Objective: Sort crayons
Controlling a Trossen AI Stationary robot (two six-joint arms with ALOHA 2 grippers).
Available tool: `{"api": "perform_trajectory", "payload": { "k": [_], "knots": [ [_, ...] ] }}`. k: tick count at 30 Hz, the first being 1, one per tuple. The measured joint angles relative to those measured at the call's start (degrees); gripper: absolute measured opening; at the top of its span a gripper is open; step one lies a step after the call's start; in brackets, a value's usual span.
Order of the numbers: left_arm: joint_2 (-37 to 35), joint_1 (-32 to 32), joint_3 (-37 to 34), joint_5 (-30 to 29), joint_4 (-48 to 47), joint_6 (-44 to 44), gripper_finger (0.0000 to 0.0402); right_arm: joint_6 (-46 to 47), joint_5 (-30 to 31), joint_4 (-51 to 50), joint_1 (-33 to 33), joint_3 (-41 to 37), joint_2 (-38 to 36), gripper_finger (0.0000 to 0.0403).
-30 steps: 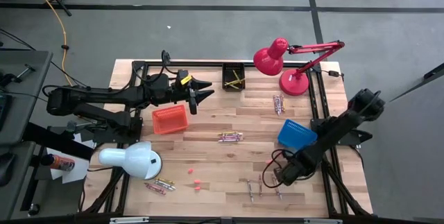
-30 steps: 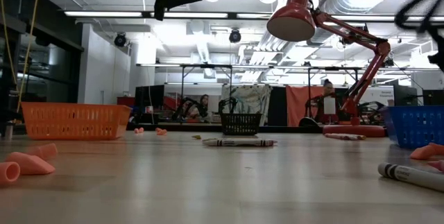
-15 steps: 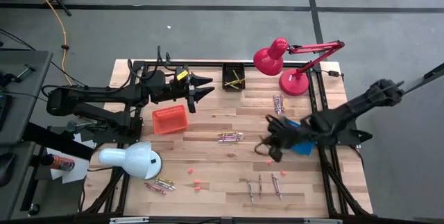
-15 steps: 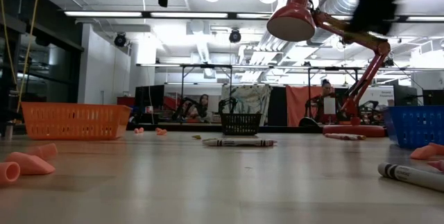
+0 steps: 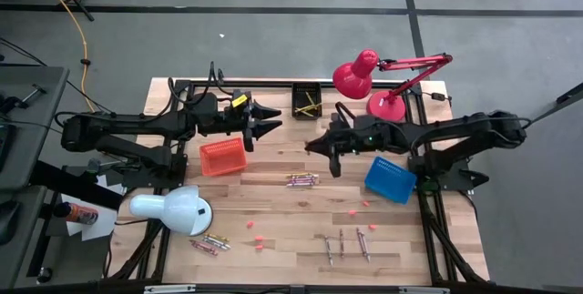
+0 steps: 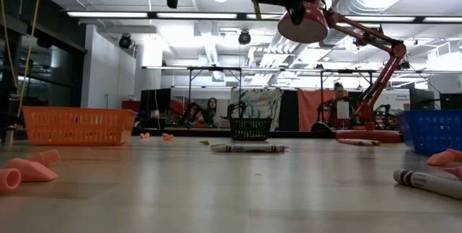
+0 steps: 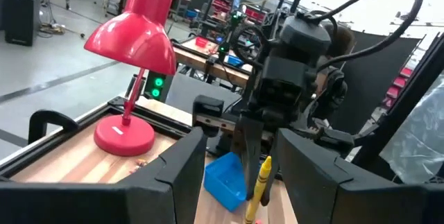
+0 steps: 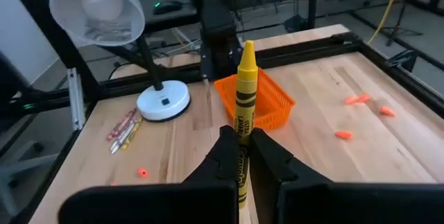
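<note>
My right gripper point(image 8: 243, 146) is over the table's middle, high above it, shut on a yellow crayon point(image 8: 244, 99); it also shows in the high view point(image 5: 321, 146). My left gripper point(image 5: 270, 119) is open and empty, raised over the far left part of the table and facing the right gripper. Crayon bunches lie flat on the wood: one at the centre point(image 5: 302, 180), one near the red lamp point(image 5: 366, 136), one at the near left point(image 5: 209, 242), and several single crayons by the near edge point(image 5: 346, 244). My right gripper pinches the yellow crayon between its two fingers point(image 8: 225, 156) at the wrapped lower half point(image 8: 242, 139). The pointed tip point(image 8: 246, 47) sticks out well past the fingertips. The crayon is lifted clear of the table.
An orange basket point(image 5: 223, 157) stands below the left gripper and a blue basket point(image 5: 390, 178) at the right. A black basket point(image 5: 307, 101) with yellow crayons is at the far edge. There is a red lamp point(image 5: 369, 80), a white lamp point(image 5: 173, 210), and small pink bits point(image 5: 258, 238) near the front.
My right gripper has risen from low near the table's near right part. It has swung toward the far edge and the left, to the table's middle, facing my left gripper.
</note>
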Motion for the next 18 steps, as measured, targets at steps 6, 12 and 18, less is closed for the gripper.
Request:
{"api": "perform_trajectory", "payload": {
  "k": [6,12,18],
  "knots": [
    [0.00,0.00,0.00,0.00,0.00,0.02,0.0166,-1.44,-0.96,0.86,-0.56,0.00,-0.02,0.0001],
    [0.00,0.02,0.00,0.00,0.81,0.04,0.0166,-1.00,2.32,2.12,-1.20,0.12,0.79,0.0000],
    [-0.02,0.26,0.00,-0.31,2.96,0.05,0.0165,-1.03,8.49,0.58,-6.59,5.67,9.43,0.0000]
  ]
}}
